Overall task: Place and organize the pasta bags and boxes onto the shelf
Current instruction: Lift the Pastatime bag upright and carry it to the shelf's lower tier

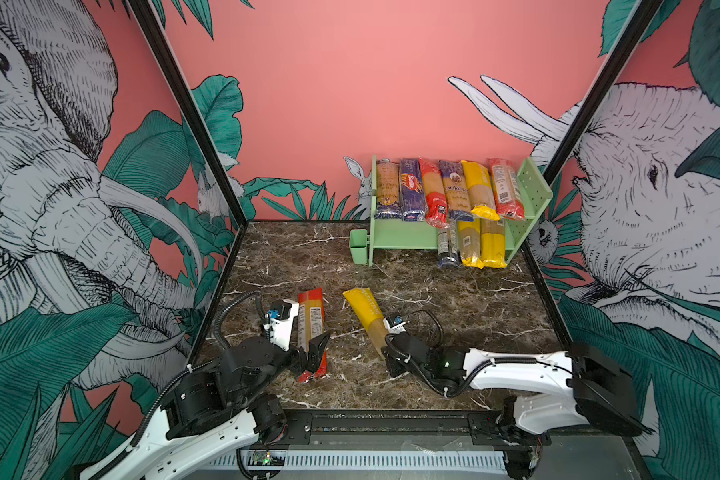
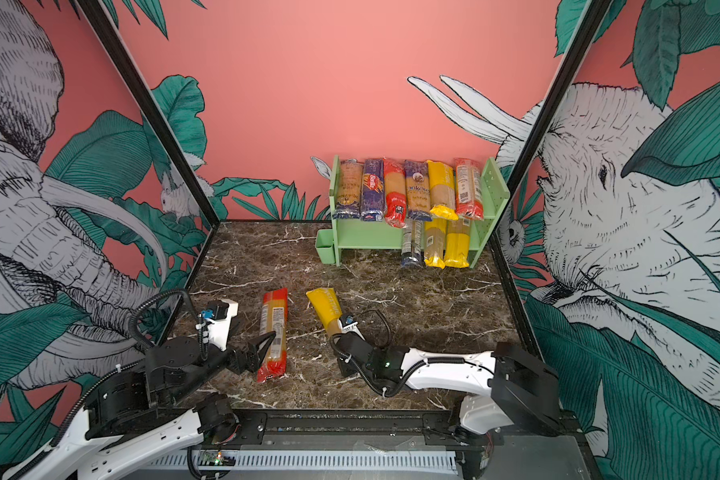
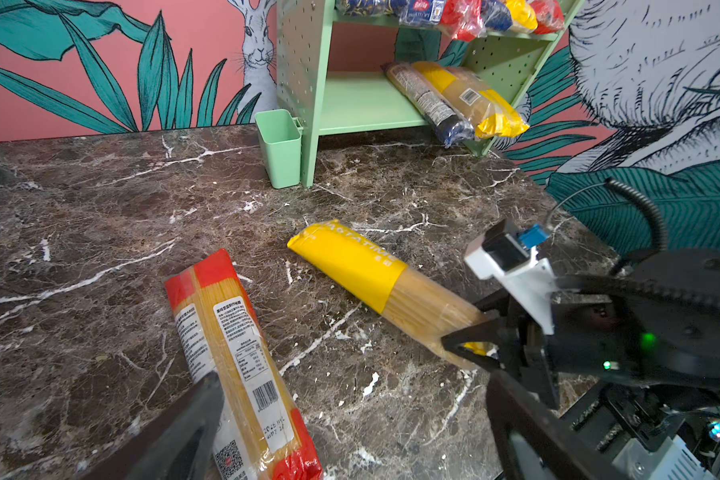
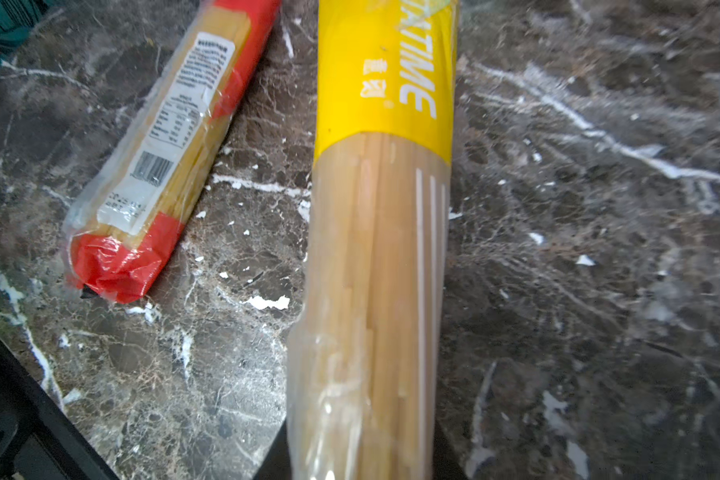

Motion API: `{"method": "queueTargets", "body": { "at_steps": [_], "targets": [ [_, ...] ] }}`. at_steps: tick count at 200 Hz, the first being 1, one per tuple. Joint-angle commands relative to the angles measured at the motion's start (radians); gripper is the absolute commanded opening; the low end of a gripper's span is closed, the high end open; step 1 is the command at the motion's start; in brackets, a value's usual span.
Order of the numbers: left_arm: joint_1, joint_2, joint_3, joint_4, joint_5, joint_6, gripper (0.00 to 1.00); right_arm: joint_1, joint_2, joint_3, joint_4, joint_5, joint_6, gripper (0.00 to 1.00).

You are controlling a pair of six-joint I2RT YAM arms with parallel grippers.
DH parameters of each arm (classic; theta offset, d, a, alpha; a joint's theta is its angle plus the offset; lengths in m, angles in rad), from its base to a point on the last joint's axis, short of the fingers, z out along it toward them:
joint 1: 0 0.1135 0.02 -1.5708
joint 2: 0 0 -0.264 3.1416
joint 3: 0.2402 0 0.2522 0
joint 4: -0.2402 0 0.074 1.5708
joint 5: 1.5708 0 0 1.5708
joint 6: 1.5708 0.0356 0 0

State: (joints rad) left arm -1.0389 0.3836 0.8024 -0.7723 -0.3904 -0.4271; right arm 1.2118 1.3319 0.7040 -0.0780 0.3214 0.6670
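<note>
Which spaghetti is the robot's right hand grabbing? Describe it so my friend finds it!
On the marble table, in front of the green shelf, lie two packs. The right gripper grips the yellow-ended pack by its clear end. Its neighbour is a red-ended pack.

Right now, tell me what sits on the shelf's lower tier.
Lower tier: one blue-ended pack, two yellow-ended packs, at the right. Rear ends hidden under the upper tier.

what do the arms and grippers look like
Both the left arm and right arm have white links joined by black joints. Ribbed black cable runs along each, held by white zip ties. The left gripper and right gripper have black wedge-shaped fingers. Each wrist carries a white camera block with a blue plug; the right arm shows a green light.
</note>
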Motion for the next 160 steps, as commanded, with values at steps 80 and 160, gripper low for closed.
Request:
{"method": "queueTargets", "body": {
  "at_steps": [80, 160],
  "targets": [
    [0.004, 0.093, -0.010, 0.131, 0.004, 0.040, 0.99, -0.105, -0.343, 0.085, -0.208, 0.251, -0.127, 0.00],
    [0.004, 0.144, -0.013, 0.237, -0.029, 0.124, 0.99, -0.315, -0.224, 0.226, -0.119, 0.200, -0.300, 0.00]
  ]
}}
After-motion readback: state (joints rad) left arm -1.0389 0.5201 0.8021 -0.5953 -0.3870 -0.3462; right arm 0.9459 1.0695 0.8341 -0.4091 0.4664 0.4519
